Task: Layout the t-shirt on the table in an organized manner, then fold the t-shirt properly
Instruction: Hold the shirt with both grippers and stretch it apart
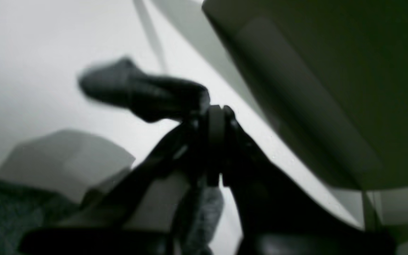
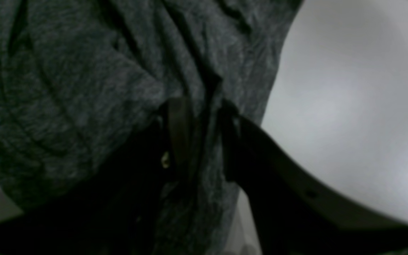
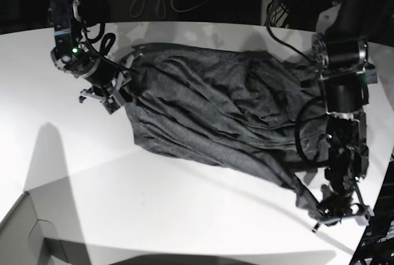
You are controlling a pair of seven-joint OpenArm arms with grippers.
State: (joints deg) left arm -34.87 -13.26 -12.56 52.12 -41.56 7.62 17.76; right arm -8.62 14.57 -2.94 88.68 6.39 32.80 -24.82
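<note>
Soft, limp shirt held by the left hand only, lying across the worktop [image 3: 74,173].
The t-shirt [image 3: 209,111] is lying creased mid-worktop; left hand [image 3: 332,213] is pinching its near-right corner, right hand [image 3: 114,90] is part open over its far-left edge. Hems suit gripping best.

Through my right wrist camera the t-shirt [image 2: 83,88] filled everything left of the frame's middle, its dark heather-grey knit creased in long folds that ran down toward my right gripper [image 2: 200,117]. My two dark fingers stood on either side of a bunched ridge of that cloth, parted above it without gripping, with more of the fabric lying beneath them. To the right of the shirt's edge lay the table [image 2: 349,106], smooth, pale and blurred.
</note>
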